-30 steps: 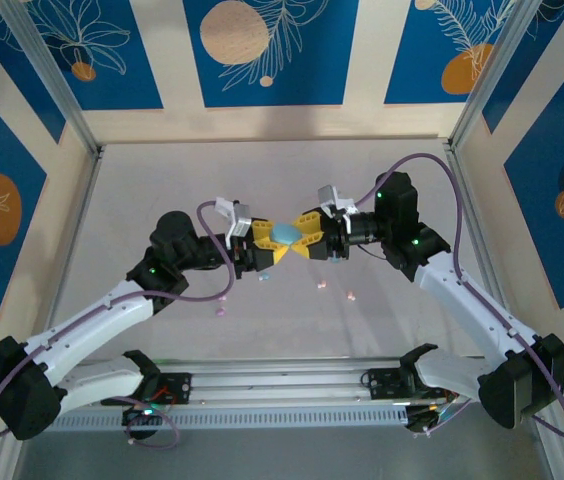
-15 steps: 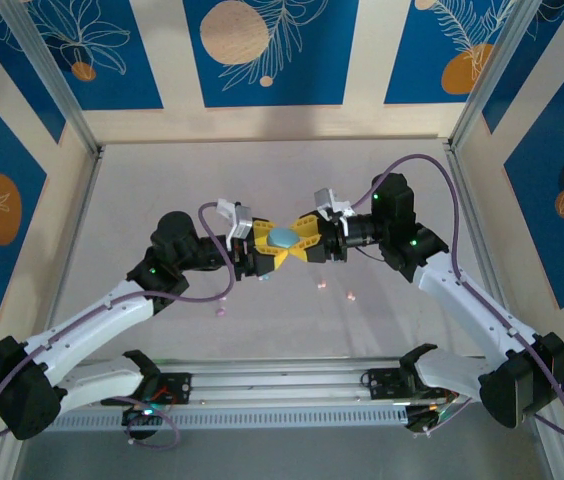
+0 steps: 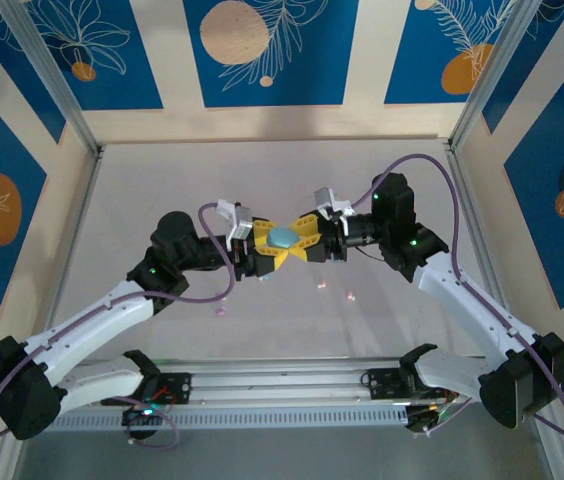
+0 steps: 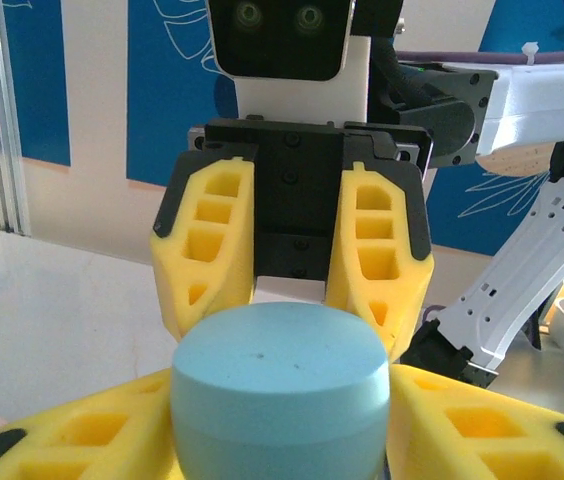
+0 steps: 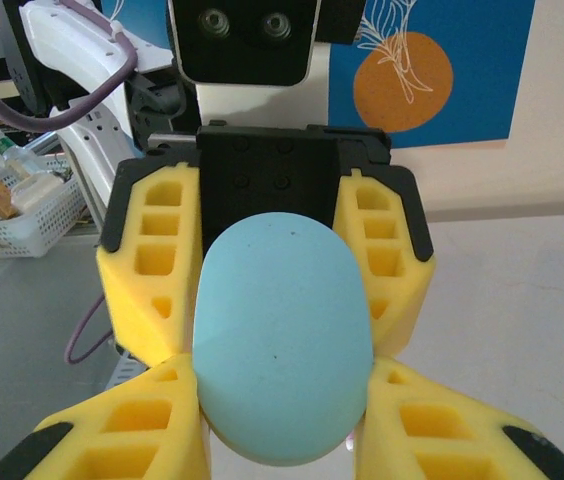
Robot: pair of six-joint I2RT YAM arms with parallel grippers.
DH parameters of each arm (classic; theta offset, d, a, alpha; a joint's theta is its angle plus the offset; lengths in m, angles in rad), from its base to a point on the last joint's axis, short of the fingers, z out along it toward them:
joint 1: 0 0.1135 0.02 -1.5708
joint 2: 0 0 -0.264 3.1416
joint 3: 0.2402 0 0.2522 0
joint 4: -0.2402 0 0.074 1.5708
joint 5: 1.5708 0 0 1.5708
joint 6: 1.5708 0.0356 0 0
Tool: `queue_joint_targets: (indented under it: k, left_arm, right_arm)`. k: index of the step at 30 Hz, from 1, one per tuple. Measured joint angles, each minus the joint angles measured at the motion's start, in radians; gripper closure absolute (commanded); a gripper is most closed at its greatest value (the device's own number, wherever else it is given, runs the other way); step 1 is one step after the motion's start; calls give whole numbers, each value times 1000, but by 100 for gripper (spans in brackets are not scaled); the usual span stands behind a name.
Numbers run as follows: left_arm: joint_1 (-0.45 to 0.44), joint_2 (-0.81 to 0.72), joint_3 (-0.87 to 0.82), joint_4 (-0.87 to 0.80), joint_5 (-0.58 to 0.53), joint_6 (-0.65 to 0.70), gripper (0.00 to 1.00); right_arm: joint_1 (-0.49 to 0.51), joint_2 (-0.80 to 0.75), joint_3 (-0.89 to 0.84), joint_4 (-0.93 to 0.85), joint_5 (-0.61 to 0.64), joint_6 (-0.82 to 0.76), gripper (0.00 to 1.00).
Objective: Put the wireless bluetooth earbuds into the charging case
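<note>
Here, nearest the arm bases, three tiny pinkish earbuds [image 3: 319,288] lie loose on the grey table [image 3: 162,180]: one towards the left and two close together right of centre, all well apart from any finger.

Just beyond them, the two arms meet nose to nose above the middle of the table. Between them hangs a light blue, pebble-shaped charging case [image 4: 280,385], lifted off the surface. Its lid looks closed, with a thin seam running round it.

The right gripper [image 3: 302,240] has its yellow fingers drawn in narrow and clamped on one end of the case. The left gripper [image 3: 268,246] flanks the other end with its fingers set wider. I cannot tell whether they press on the shell or merely stand beside it.

By my reading the task is barely begun. No bud sits in the case, the lid has yet to be opened, and the loose buds wait to be picked up.

Against a second ago, the arms and case have hardly shifted. The left fingers have spread a little wider around the case.
</note>
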Motion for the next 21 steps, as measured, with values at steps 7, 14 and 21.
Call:
queue_joint_targets:
  k: [7,14,21]
  left_arm:
    - [0,0,0,1,-2,-6,53]
    - [0,0,-2,9,-4,-21,57]
    - [0,0,-8,16,-3,-37,54]
  right_arm:
    - [0,0,0,15,2,5,68]
    - [0,0,0,13,-4,-6,68]
    - [3,0,0,-3,-4,-27,68]
